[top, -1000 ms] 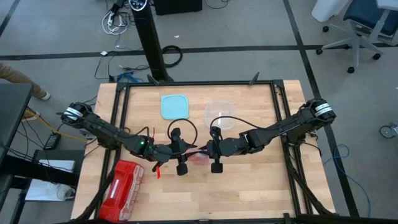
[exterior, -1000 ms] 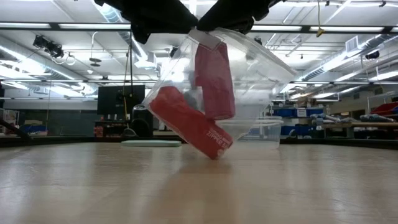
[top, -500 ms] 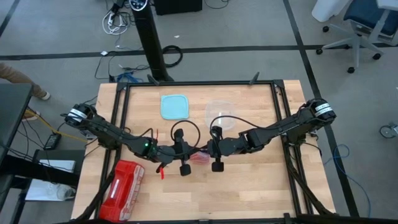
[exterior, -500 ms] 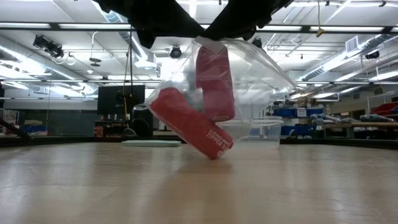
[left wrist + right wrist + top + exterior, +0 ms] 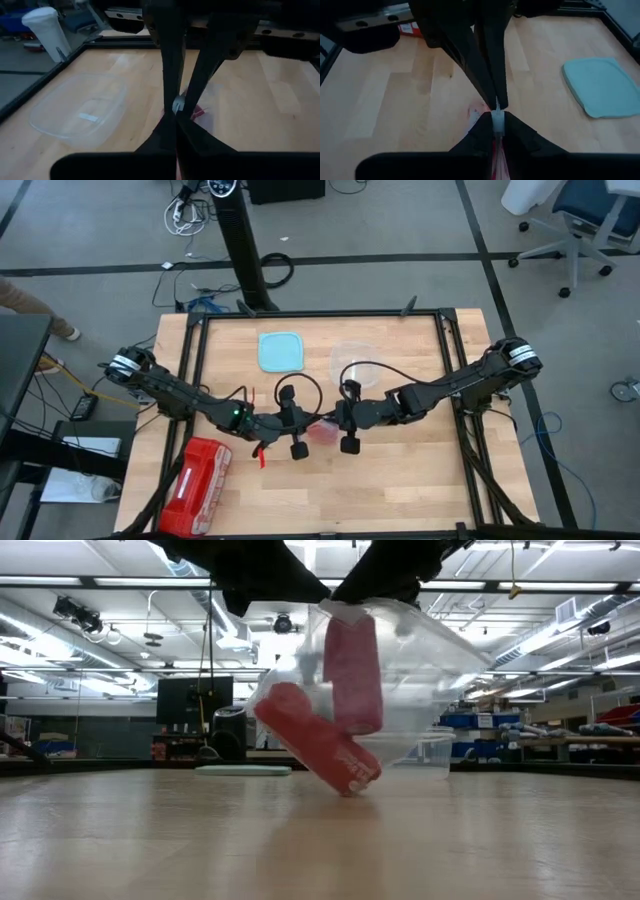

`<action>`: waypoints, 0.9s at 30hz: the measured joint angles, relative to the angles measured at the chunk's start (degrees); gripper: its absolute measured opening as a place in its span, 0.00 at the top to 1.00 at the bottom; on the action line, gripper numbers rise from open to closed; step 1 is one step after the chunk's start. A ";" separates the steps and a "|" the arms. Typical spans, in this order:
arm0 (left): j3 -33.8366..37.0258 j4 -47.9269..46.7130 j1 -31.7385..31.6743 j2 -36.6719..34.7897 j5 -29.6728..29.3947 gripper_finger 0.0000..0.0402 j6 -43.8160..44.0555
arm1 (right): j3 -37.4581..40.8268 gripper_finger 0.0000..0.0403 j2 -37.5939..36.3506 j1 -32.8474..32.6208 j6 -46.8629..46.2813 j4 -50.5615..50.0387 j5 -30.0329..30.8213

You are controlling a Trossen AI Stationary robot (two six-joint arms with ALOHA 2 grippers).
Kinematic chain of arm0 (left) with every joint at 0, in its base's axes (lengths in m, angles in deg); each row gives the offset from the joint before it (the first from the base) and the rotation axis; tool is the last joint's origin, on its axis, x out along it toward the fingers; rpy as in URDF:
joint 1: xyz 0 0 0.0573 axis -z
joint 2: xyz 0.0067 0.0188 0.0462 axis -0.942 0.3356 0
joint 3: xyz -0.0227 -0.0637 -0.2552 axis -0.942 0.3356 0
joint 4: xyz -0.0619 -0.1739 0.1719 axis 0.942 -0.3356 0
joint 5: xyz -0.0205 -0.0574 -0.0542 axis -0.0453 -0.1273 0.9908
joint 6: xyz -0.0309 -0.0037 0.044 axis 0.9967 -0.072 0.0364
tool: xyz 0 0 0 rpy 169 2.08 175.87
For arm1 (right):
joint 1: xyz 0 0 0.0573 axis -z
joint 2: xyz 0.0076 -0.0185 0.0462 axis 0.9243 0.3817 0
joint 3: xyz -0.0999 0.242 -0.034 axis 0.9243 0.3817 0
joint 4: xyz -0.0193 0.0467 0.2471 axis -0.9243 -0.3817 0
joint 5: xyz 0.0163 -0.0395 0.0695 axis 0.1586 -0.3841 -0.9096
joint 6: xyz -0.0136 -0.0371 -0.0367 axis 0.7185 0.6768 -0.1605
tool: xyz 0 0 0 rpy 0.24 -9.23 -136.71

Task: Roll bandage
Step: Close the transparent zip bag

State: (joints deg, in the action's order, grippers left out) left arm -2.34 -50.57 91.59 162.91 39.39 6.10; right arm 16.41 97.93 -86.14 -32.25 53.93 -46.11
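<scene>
Looking down from above, you see both arms meet in the middle of the table [image 5: 400, 490], with the left gripper [image 5: 299, 432] and the right gripper [image 5: 338, 427] almost touching. Both are pinched tight on the top edge of a clear bag [image 5: 420, 660], and they hold it up between them. The bandage [image 5: 352, 675] hangs inside that bag, standing up like a short fat roll. So the rolling looks done to me, and what is left is likely closing the bag or setting it down. A redder piece [image 5: 315, 745] with white marks slants down to the table below it; you cannot tell if it is part of the bandage. The low view is the only one that shows you the bag and the roll well. From above, the bandage [image 5: 322, 432] is just a pink spot between the grippers. But that view shows you the red case [image 5: 195, 475] at the table's near left corner, with the blue lid [image 5: 280, 350] and the clear tub [image 5: 352, 362] just beyond the grippers.
</scene>
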 joint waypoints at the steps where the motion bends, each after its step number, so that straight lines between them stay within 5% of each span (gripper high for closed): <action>1: -0.05 -0.38 0.14 -0.02 -0.71 1.00 -0.16 | 0.00 0.94 -0.43 -0.20 -0.31 -0.73 -0.05; 8: -3.06 -7.05 0.89 -0.07 -5.90 1.00 -0.45 | 0.01 0.93 -2.09 -1.76 -1.46 -3.83 -0.48; 14: -5.79 -8.82 0.91 -0.07 4.94 1.00 -1.10 | 0.02 0.94 -2.17 -1.57 -1.29 -3.24 1.36; 27: -6.43 -9.28 0.91 -0.07 6.09 0.86 0.95 | 0.04 0.93 -2.08 -1.45 -0.25 -1.17 -1.09</action>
State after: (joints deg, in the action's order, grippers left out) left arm -8.77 -59.85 92.50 162.84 45.48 7.05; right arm 16.45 95.84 -87.59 -32.50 52.76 -47.21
